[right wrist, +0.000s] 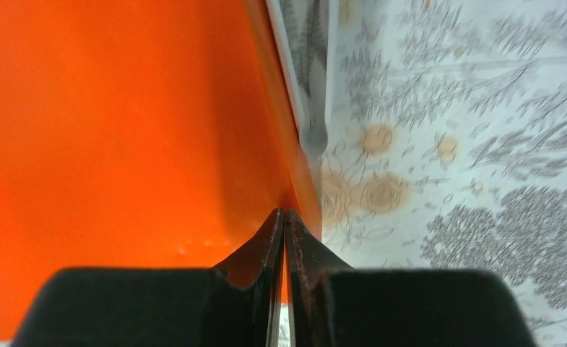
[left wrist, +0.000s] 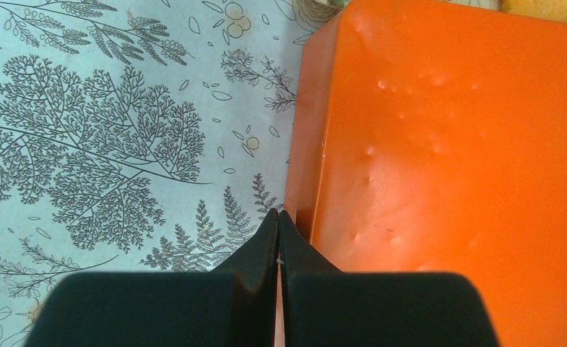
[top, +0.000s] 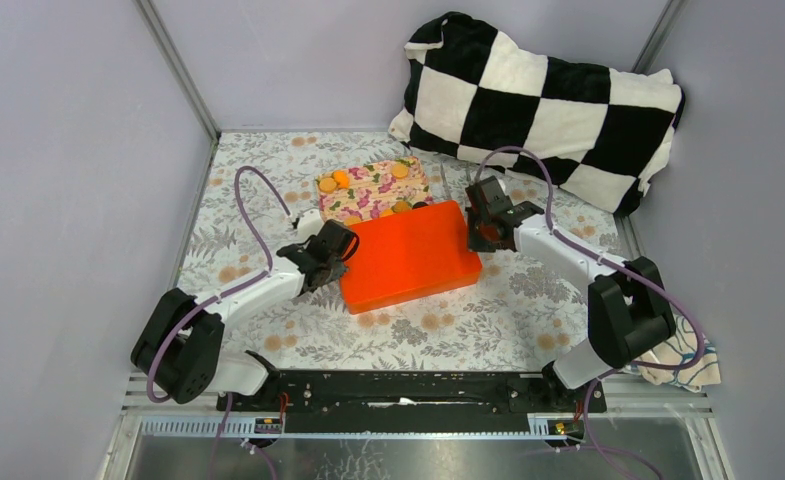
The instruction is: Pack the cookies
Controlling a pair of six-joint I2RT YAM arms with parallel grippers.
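Several orange-tan cookies [top: 340, 180] lie in a floral-printed box [top: 368, 195] at the back of the table. An orange lid [top: 408, 255] lies flat in front of it, its far edge against the box. My left gripper [top: 340, 248] is shut, its tips [left wrist: 279, 213] at the lid's [left wrist: 446, 144] left wall, just above the cloth. My right gripper [top: 483, 237] is shut too, its tips [right wrist: 285, 212] meeting at the right edge of the lid [right wrist: 107, 123]. Nothing shows between either pair of fingers. A bit of a cookie [left wrist: 547, 7] peeks past the lid's far corner.
A black-and-white checked pillow [top: 548, 100] fills the back right corner. A small white part of my own wrist sits just behind my left gripper. A patterned cloth [top: 683, 350] lies by the right arm's base. Grey walls close in on both sides.
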